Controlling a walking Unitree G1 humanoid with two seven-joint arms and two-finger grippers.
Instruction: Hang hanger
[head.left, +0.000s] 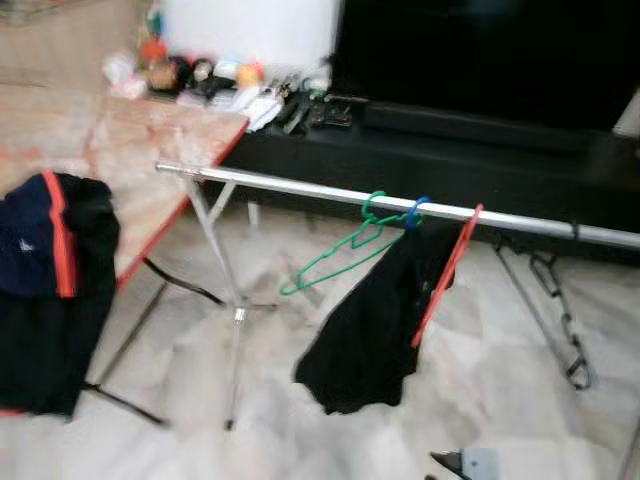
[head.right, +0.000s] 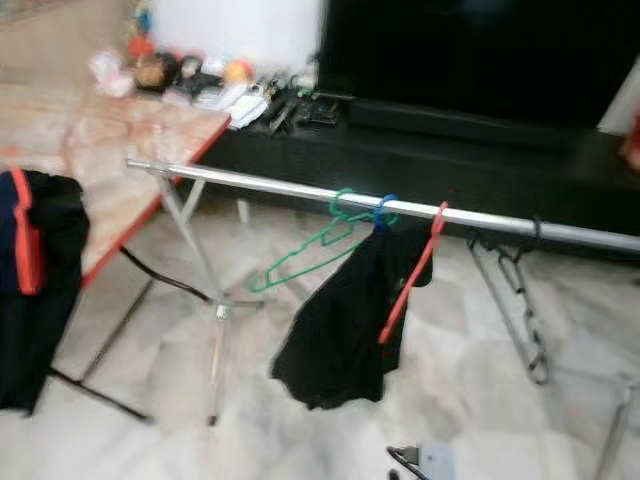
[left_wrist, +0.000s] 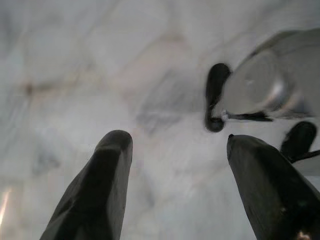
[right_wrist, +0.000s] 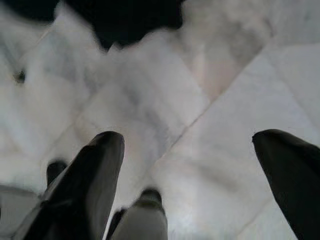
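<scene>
Nearest, the left end effector (left_wrist: 172, 185) and right end effector (right_wrist: 187, 185) hang over the pale marble floor (head.left: 300, 420), fingers spread and empty. Beyond them stands the silver rail (head.left: 300, 185). A green hanger (head.left: 335, 255) hooks on it near the middle, tilted, just beside a black garment (head.left: 365, 330) on a blue hanger (head.left: 445, 275). Past the rail's left end, a counter (head.left: 130, 140) carries clutter.

Pale marble floor (head.left: 300, 420), folding table (head.left: 130, 150), perhaps a dark TV (head.left: 480, 50).
</scene>
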